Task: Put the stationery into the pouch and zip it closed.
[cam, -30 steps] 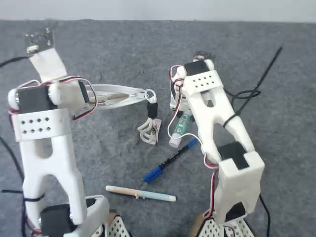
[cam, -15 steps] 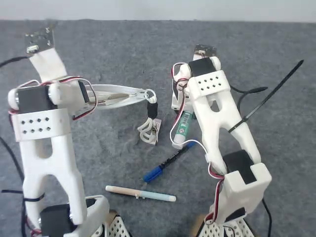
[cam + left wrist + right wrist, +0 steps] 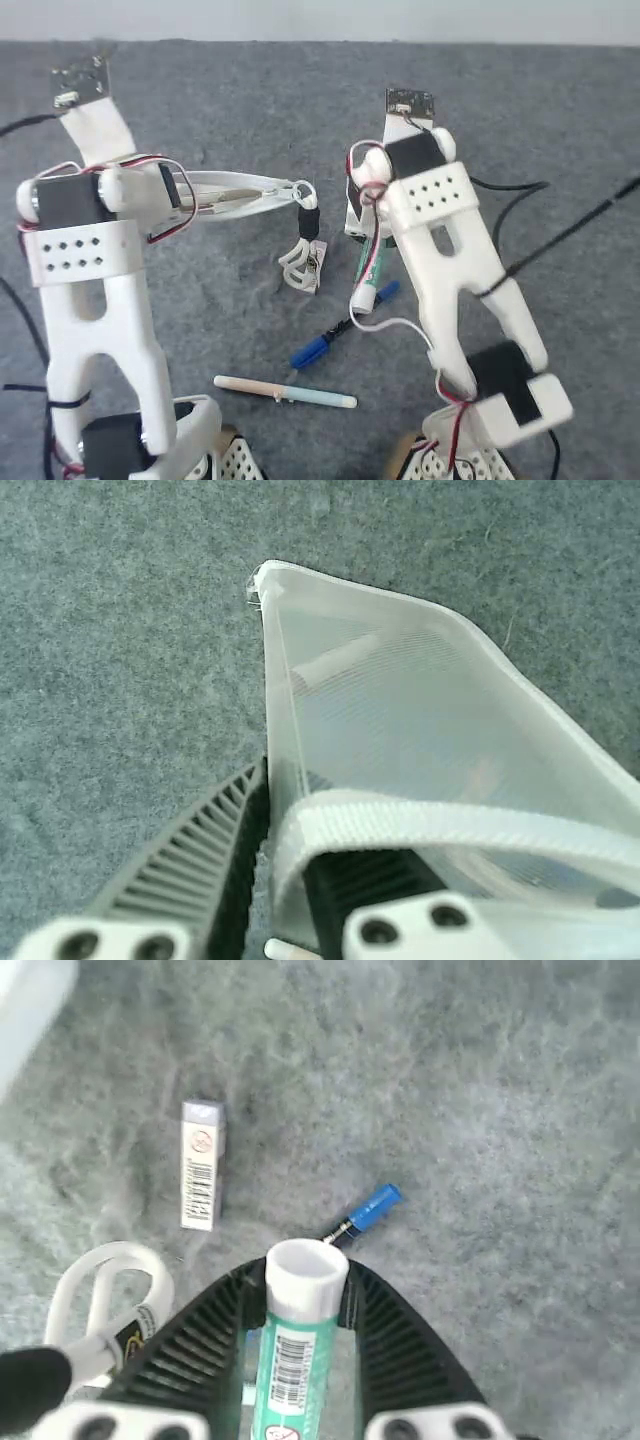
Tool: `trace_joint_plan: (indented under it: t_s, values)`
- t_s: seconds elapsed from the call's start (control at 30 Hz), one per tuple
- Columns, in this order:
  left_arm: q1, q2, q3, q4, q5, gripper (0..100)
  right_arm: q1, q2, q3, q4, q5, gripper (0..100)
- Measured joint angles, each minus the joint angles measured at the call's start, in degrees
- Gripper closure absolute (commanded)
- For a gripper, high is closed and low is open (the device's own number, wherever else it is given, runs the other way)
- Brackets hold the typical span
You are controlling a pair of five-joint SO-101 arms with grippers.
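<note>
**Right arm lifts glue stick**

Over the last second the right gripper (image 3: 303, 1272), clamped on the green glue stick (image 3: 292, 1380), drew up and back off the table (image 3: 220, 310) (white cap down). Pick done, I judge; insertion is next. The left gripper (image 3: 285, 825) pinches the rim of the pouch (image 3: 400, 720), which is translucent, ribbed and held aloft. The blue pen (image 3: 330, 340) and pastel pen (image 3: 285, 392) lie loose.

Soft, even light falls from above onto the grey counter (image 3: 230, 110). Shadows are faint and short: a thin one hugs the pale pen (image 3: 285, 391), and dim patches lie under the white arms (image 3: 90, 300). The clear pouch (image 3: 400, 720) glows milky. The glue stick (image 3: 298, 1345) has a bright white cap, without glare.
</note>
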Motion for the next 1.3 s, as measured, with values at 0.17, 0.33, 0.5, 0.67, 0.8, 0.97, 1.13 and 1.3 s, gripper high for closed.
trace_joint_plan:
  t_s: [0.17, 0.33, 0.5, 0.67, 0.8, 0.97, 1.13, 1.3]
  values:
    - [0.0, 0.0, 0.0, 0.0, 0.0, 99, 0.0, -8.7, 9.3, -7.3, 0.0, 99.3]
    - [0.0, 0.0, 0.0, 0.0, 0.0, 99, 0.1, -17.8, 16.7, -12.5, 0.0, 99.3]
    - [0.0, 0.0, 0.0, 0.0, 0.0, 99, -0.9, -26.4, 24.4, -18.7, 0.0, 99.3]
    - [0.0, 0.0, 0.0, 0.0, 0.0, 99, -6.1, -33.3, 33.7, -27.1, -0.1, 99.3]
    - [0.0, 0.0, 0.0, 0.0, 0.0, 99, -7.6, -37.7, 41.1, -34.7, 0.1, 99.3]
    - [0.0, 0.0, 0.0, 0.0, 0.0, 99, -8.0, -41.2, 46.9, -42.2, 0.1, 99.3]
    - [0.0, 0.0, 0.0, 0.0, 0.0, 99, -8.8, -43.2, 48.4, -44.0, 0.1, 99.3]
    - [0.0, 0.0, 0.0, 0.0, 0.0, 99, -11.4, -44.7, 48.4, -45.5, 0.1, 99.3]
